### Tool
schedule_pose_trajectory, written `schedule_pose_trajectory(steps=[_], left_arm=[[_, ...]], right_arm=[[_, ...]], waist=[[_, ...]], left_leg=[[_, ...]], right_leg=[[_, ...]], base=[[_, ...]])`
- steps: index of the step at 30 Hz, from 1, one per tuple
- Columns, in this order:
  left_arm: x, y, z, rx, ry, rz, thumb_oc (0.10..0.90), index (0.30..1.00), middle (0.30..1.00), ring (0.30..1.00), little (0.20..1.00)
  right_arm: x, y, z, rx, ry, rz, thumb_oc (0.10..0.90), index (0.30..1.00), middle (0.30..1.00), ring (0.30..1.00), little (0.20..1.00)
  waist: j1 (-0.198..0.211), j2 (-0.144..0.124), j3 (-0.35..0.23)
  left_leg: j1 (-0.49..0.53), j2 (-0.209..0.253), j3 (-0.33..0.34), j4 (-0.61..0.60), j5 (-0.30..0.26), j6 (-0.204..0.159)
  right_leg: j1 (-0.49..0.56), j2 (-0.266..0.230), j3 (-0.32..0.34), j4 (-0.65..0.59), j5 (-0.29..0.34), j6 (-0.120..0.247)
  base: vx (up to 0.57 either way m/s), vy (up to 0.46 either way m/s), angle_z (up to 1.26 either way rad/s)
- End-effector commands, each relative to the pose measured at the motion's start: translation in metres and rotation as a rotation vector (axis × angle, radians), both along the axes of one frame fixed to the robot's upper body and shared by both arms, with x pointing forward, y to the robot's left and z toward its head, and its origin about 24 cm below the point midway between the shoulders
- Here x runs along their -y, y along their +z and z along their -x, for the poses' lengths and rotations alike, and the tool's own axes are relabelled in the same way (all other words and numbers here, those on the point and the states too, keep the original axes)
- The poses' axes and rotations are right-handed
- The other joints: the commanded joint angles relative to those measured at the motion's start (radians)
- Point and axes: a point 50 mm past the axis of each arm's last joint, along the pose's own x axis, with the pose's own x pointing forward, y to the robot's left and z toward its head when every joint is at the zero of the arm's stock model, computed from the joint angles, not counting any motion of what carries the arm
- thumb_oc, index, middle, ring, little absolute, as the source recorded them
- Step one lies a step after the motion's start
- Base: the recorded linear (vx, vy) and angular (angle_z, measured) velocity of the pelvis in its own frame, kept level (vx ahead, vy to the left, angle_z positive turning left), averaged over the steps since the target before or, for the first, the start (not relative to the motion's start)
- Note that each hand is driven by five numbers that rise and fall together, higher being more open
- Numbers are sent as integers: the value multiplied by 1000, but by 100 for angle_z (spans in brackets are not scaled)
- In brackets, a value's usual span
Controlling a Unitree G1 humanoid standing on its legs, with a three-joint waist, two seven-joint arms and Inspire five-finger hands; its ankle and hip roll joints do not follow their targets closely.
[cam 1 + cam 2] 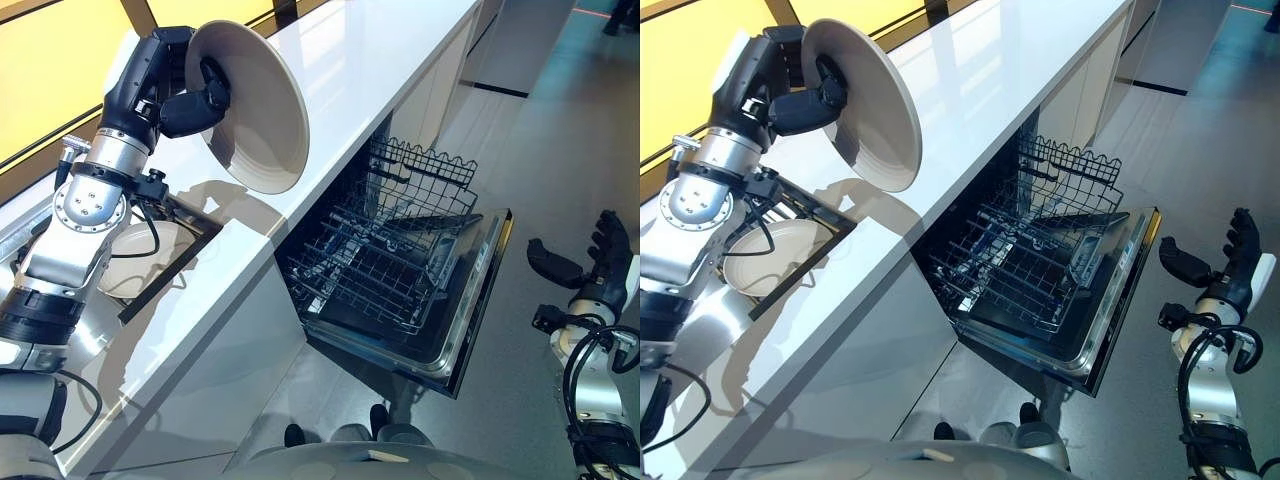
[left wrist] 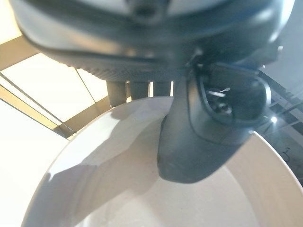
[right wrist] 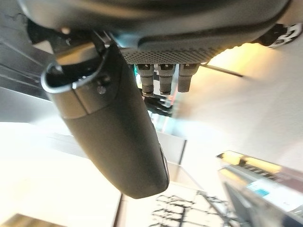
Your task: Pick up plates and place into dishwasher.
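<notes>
A cream plate (image 1: 262, 110) is held up on edge above the white countertop (image 1: 330, 80), pinched at its rim by my left hand (image 1: 192, 105). In the left wrist view the thumb (image 2: 203, 137) lies across the plate's inner face (image 2: 118, 189). A second cream plate (image 1: 765, 255) lies in a dark-framed recess of the counter below my left arm. The dishwasher (image 1: 400, 270) stands open under the counter, its lower wire rack (image 1: 370, 270) pulled out over the lowered door. My right hand (image 1: 590, 265) hangs open over the floor to the right of the door, holding nothing.
The dishwasher door's edge (image 1: 480, 310) juts out into the grey floor between the counter and my right hand. White cabinet fronts (image 1: 440, 80) continue beyond the dishwasher. A yellow wall panel (image 1: 50, 70) runs behind the counter.
</notes>
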Motion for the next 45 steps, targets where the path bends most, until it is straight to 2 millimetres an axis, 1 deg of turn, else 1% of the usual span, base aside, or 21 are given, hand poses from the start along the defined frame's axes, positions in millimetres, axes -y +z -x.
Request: schedule_pose_trajectory(steps=[1,3,6,11,15,22,23,26,28,30,32,34,36,42,43,45], left_arm=[[-8,54,9,260,25,33,100,300,300,300,200],[-4,50,9,255,8,36,100,300,300,300,200],[4,45,7,246,-22,40,100,300,300,300,200],[16,39,4,267,-34,-4,100,300,300,300,200],[24,37,1,290,-28,-33,100,300,300,300,200],[37,39,-8,332,-27,-35,100,300,300,300,200],[38,39,-8,333,-27,-35,100,300,300,300,200],[50,39,-10,341,-48,-33,100,300,300,300,200],[53,39,-11,347,-53,-37,100,300,300,300,200],[61,41,-12,368,-57,-56,100,300,300,300,200],[70,47,-12,384,-74,-73,100,300,300,300,200],[73,51,-12,392,-84,-80,100,300,300,300,200],[82,59,-11,412,-100,-106,100,300,300,300,200],[105,91,-2,494,-131,-192,100,300,300,300,200],[110,101,3,533,-128,-219,100,300,300,300,200],[115,110,8,569,-130,-229,100,300,300,300,200]], right_arm=[[-15,74,-22,308,147,179,800,900,900,900,900],[-25,86,-26,346,249,166,800,900,900,900,900],[-44,94,-34,352,414,124,800,900,900,900,900],[-69,90,-43,297,680,16,800,900,900,900,900],[-90,93,-47,306,853,-76,800,900,900,900,900],[-116,103,-52,287,1042,-113,800,900,900,900,900],[-117,103,-52,287,1045,-114,800,900,900,900,900],[-127,104,-54,298,1086,-136,800,900,900,900,900],[-129,105,-55,307,1092,-143,800,900,900,900,900],[-133,109,-57,326,1102,-146,800,900,900,900,900],[-136,114,-58,336,1104,-140,800,900,900,900,900],[-136,115,-59,336,1103,-139,800,900,900,900,900],[-136,116,-61,329,1104,-144,800,900,900,900,900],[-135,123,-63,339,1111,-165,800,900,900,900,900],[-135,126,-63,345,1121,-169,800,900,900,900,900],[-137,128,-62,348,1137,-178,800,900,900,900,900]], waist=[[-3,-18,-62],[-4,-20,-65],[-3,-23,-69],[-9,-28,-75],[-18,-34,-76],[-37,-41,-79],[-37,-41,-79],[-43,-42,-83],[-45,-43,-83],[-50,-44,-84],[-55,-44,-86],[-57,-44,-86],[-62,-43,-89],[-71,-38,-95],[-75,-33,-98],[-76,-31,-99]], left_leg=[[21,-78,29,7,-64,45],[21,-77,36,7,-62,43],[22,-75,44,7,-61,43],[26,-72,54,7,-71,44],[31,-68,65,7,-75,44],[32,-65,82,7,-75,44],[32,-65,82,7,-75,44],[34,-63,91,7,-77,44],[36,-62,93,7,-77,44],[36,-62,96,7,-78,44],[37,-61,98,7,-79,44],[38,-60,101,7,-79,43],[39,-58,106,7,-79,42],[37,-55,115,7,-79,39],[36,-55,114,7,-79,38],[34,-55,114,7,-80,37]], right_leg=[[7,23,15,21,11,47],[7,23,15,20,12,48],[7,24,16,19,13,47],[11,25,15,16,4,46],[13,27,17,17,2,43],[9,29,29,18,6,43],[8,29,29,18,6,43],[8,32,35,17,7,42],[8,33,37,17,7,42],[8,35,43,16,8,41],[7,37,48,16,9,41],[7,38,50,16,10,41],[6,39,53,15,11,43],[3,42,57,13,12,47],[2,43,59,12,12,48],[1,45,60,11,12,48]], base=[[0,0,0],[7,-6,-5],[6,-6,-13],[20,-5,-6],[0,0,0],[-5,-8,-2],[-3,-11,-5],[-1,-13,-13],[3,-12,-11],[2,-14,-4],[0,0,0],[0,0,0],[4,-12,-3],[7,-25,-6],[0,0,0],[0,0,0]])
